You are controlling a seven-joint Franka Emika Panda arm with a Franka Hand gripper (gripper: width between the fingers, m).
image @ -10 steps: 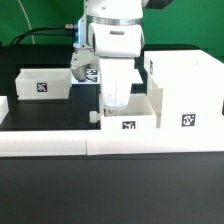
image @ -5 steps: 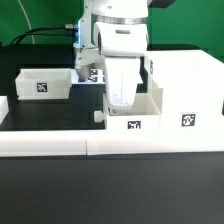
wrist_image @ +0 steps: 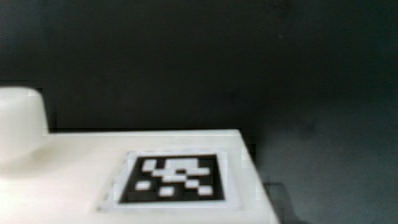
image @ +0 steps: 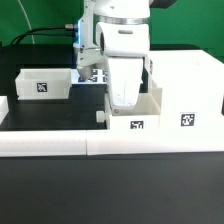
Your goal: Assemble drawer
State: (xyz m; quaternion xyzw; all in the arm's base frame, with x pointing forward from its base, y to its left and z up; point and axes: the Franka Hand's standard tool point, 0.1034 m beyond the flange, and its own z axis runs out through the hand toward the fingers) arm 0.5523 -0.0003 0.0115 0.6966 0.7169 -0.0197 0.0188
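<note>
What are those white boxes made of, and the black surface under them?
The tall shell and the tray at the exterior view's left look like matte white plastic: even colour, smooth thin walls. The table seems dull black cloth or sheet; I cannot tell which.

We see a matte black table (image: 110,190) filling the lower part of the exterior view under soft, even light. Long low white bars (image: 45,143) lie end to end across it. Behind stands a green backdrop (image: 40,12), with black cables (image: 40,35) trailing at the exterior view's left.
</note>
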